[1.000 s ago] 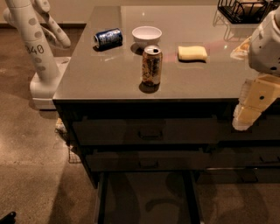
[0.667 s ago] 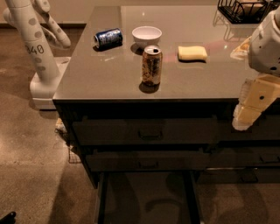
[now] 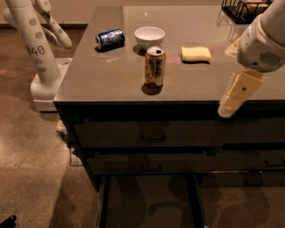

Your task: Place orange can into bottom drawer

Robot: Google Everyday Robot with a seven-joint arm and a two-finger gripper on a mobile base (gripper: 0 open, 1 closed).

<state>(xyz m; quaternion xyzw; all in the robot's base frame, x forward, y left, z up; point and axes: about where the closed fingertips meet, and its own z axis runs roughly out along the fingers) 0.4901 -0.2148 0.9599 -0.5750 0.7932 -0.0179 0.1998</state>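
Note:
The orange can (image 3: 154,67) stands upright on the grey counter (image 3: 111,80), near its front edge and a little left of centre. The bottom drawer (image 3: 149,202) is pulled out below the counter, and its flat dark inside shows. My gripper (image 3: 237,91) hangs at the right, over the counter's front edge. It is well to the right of the can and apart from it. Only one pale finger (image 3: 239,92) shows in full, pointing down.
A dark blue can (image 3: 110,38) lies on its side at the back left. A white bowl (image 3: 149,35) stands behind the orange can. A yellow sponge (image 3: 196,54) lies to its right. A black wire rack (image 3: 242,10) is at the back right. Another white robot (image 3: 38,49) stands left of the cabinet. Two shut drawers with handles (image 3: 152,136) sit above the open one.

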